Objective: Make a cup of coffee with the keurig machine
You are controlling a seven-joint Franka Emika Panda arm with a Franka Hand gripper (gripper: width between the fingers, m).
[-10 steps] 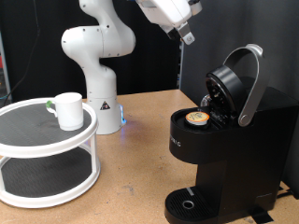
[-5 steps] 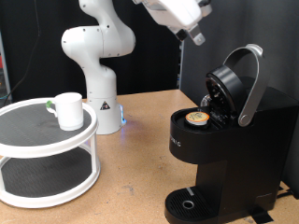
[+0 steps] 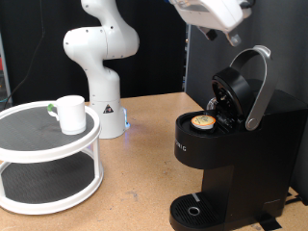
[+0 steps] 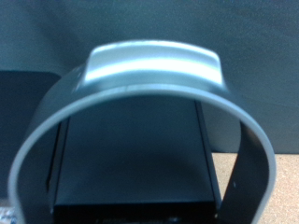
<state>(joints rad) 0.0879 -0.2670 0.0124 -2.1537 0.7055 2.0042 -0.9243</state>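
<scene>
The keurig machine (image 3: 236,154) stands at the exterior view's right with its lid (image 3: 234,91) raised. A small pod with a tan top (image 3: 202,122) sits in its open chamber. The silver-grey lid handle (image 3: 258,85) arches up above the lid. My gripper (image 3: 232,36) hangs at the exterior view's top, just above the raised handle and apart from it, with nothing seen in it. The wrist view looks at the handle arch (image 4: 149,67) and the black machine body (image 4: 131,159); no fingers show there. The white cup (image 3: 69,114) stands on the shelf at the left.
A white round two-tier shelf (image 3: 38,144) stands at the exterior view's left on the wooden table (image 3: 135,183). The arm's white base (image 3: 104,87) stands behind it. The machine's round drip base (image 3: 195,210) is bare.
My gripper has moved to the exterior view's right, from above the open chamber to above the raised lid handle. The cup, the pod and the lid have not moved.
</scene>
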